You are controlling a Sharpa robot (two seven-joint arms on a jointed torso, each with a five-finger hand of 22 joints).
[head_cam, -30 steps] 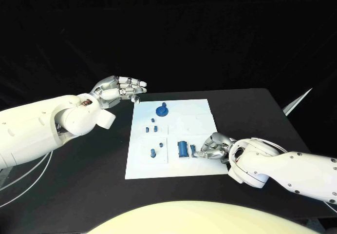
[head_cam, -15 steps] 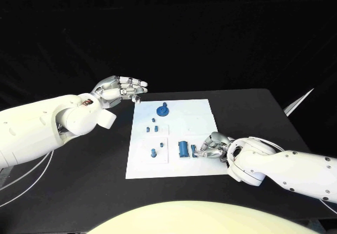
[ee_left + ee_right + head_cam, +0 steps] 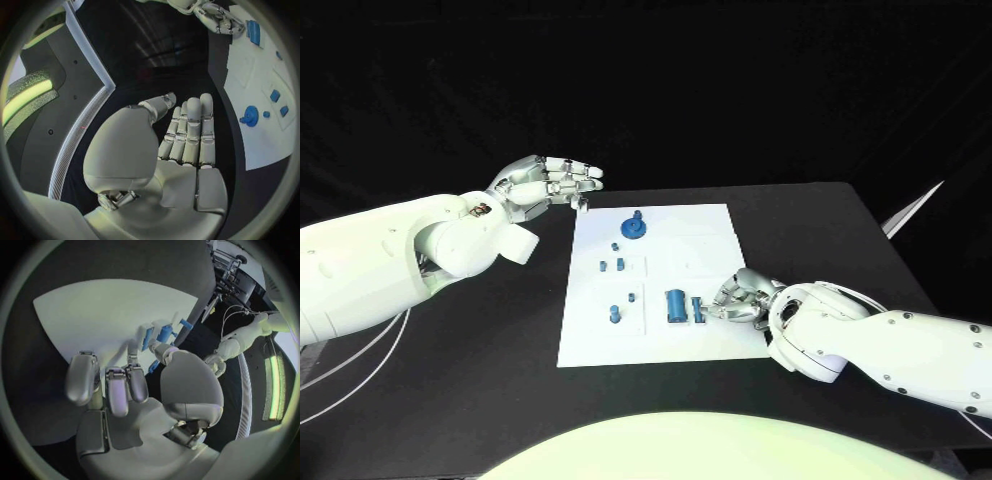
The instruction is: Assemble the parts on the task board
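Note:
The white task board [image 3: 661, 335] lies mid-table. A blue gear [image 3: 633, 228] stands at its far end, small blue parts [image 3: 610, 265] sit in the middle, and a blue cylinder [image 3: 676, 305] lies near the front. My right hand [image 3: 740, 298] is over the board's right side. Its thumb and a finger are just right of a small blue part [image 3: 695, 306] beside the cylinder, and the right wrist view shows that part [image 3: 152, 367] at the thumb. My left hand [image 3: 545, 182] hovers off the board's far left corner and holds nothing, its fingers [image 3: 190, 130] stretched out flat.
Bare black table [image 3: 790, 215] surrounds the board on all sides. A pale slanted strip [image 3: 913, 208] stands past the table's right edge. The left wrist view takes in the gear [image 3: 250, 115] and my right hand [image 3: 219, 20] across the board.
The right hand has shifted slightly at the small blue part, fingers drawing back from it. The left hand has not moved.

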